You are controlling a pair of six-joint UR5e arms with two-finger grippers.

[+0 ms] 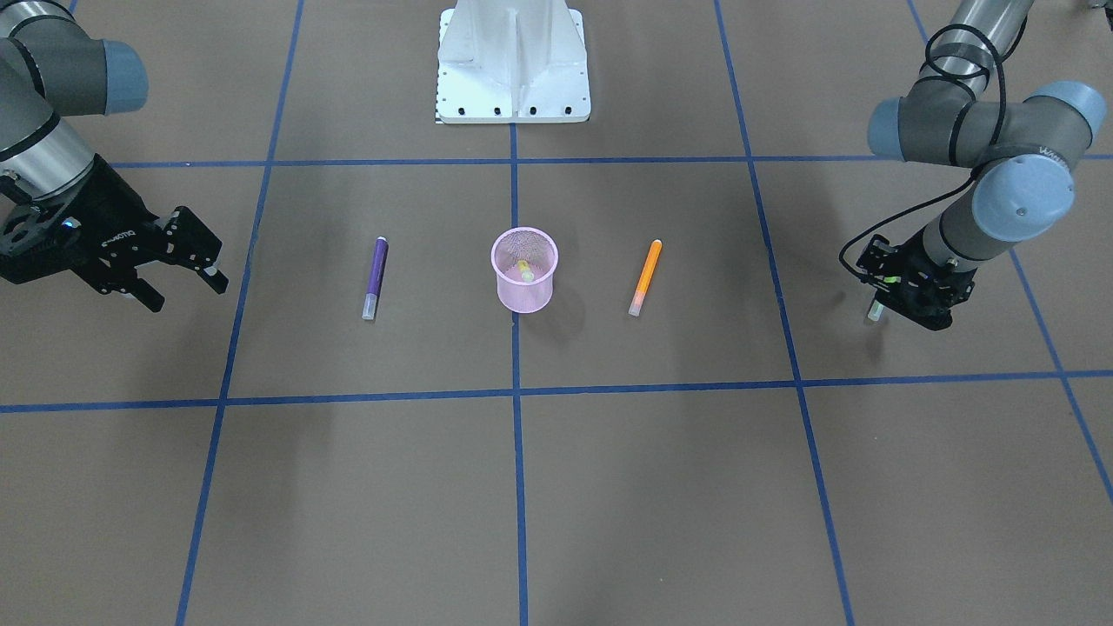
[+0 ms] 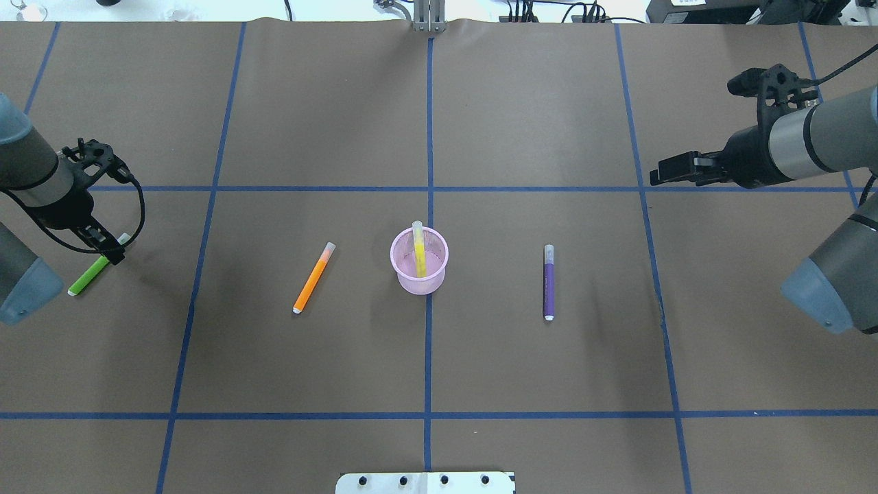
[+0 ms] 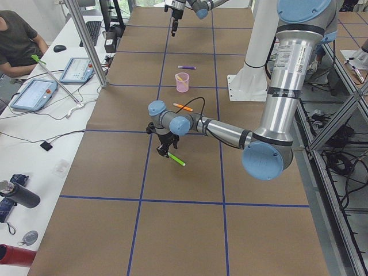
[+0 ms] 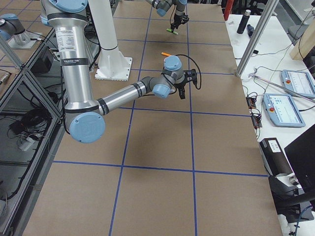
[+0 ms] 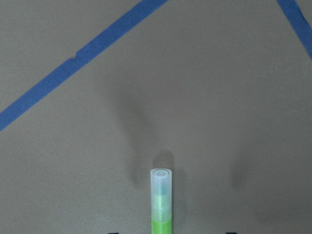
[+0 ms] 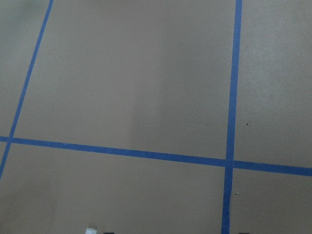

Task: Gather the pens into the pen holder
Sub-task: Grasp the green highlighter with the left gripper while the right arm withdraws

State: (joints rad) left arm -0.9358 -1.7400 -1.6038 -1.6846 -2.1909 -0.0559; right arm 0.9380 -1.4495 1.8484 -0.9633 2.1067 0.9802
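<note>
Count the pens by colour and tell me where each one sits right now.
Purple pen: 1, lying on the table.
Orange pen: 1, lying on the table.
Green pen: 1, lying on the table under the left gripper.
Yellow pen: 1, standing in the pen holder.
Total: 4 pens.

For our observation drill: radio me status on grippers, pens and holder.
Left gripper closing on green pen. Right gripper open, empty. Yellow pen in pen holder; purple pen loose. Orange pen lies between left gripper and holder.
</note>
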